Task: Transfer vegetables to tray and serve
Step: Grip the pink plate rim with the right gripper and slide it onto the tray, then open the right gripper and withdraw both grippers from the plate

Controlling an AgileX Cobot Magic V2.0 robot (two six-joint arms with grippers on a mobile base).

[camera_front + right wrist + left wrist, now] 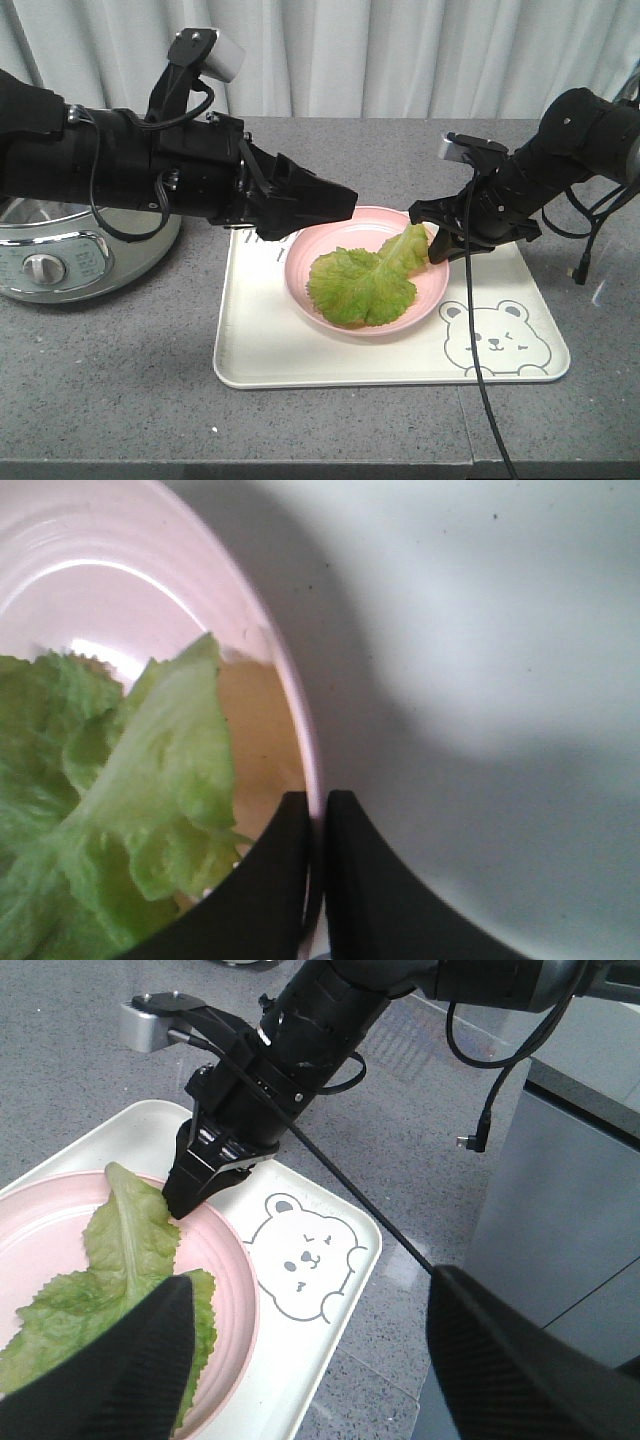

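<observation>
Within right gripper (318, 802): pink plate (370, 225) rim, clamped; pinch firmly. Under left gripper (308, 1290), spread wide, empty: lettuce (362, 282). Lower onto rib, carry to tray (260, 350).

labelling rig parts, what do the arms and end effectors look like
The left arm and right arm are matte black, each with a silver-grey camera block and loose black cables. The left end effector and right end effector taper to wedge-shaped fingers.

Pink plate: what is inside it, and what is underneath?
Lettuce leaves lie inside the pink plate, covering part of its floor. It stands on the cream tray; the tray surface under it is hidden. The right gripper is shut on its rim.
</observation>
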